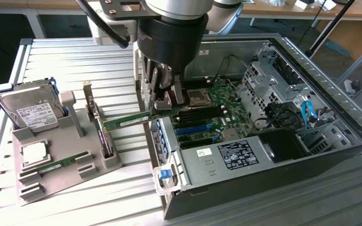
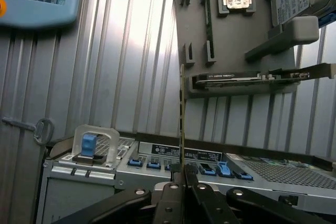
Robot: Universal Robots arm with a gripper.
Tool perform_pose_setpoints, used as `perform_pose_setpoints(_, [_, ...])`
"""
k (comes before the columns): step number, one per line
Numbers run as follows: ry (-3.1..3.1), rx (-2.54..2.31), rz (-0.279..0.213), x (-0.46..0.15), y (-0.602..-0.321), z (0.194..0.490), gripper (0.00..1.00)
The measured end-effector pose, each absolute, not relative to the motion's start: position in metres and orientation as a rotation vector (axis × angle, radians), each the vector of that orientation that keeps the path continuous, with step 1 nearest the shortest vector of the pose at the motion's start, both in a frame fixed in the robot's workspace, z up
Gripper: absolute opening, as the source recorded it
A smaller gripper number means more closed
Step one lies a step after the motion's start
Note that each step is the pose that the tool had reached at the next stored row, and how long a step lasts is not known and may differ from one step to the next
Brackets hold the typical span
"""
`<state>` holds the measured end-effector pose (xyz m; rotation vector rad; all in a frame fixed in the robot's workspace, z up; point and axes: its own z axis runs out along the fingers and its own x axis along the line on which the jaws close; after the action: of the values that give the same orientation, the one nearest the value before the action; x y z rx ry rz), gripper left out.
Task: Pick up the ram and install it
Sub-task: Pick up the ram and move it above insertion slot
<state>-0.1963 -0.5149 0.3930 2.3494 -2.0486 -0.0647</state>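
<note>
Tool [image 1: 163, 104] on one ram [image 1: 126, 121] of two

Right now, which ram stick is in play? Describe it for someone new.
Start at the open computer case. Above its edge the gripper clamps the ram, a thin green stick jutting toward the grey holder. Its twin lies slotted in that holder.

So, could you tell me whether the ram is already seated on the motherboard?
No, the fingers hold the ram in the air over the case's edge.

Printed labels on hard drive [image 1: 35, 115], power supply [image 1: 239, 155], none legible
</note>
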Motion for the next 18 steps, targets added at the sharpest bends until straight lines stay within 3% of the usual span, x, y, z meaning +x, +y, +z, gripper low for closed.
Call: perform_pose_setpoints(18, [-2.048,2.35,-0.065,-0.163,-0.515,0.393,0.12])
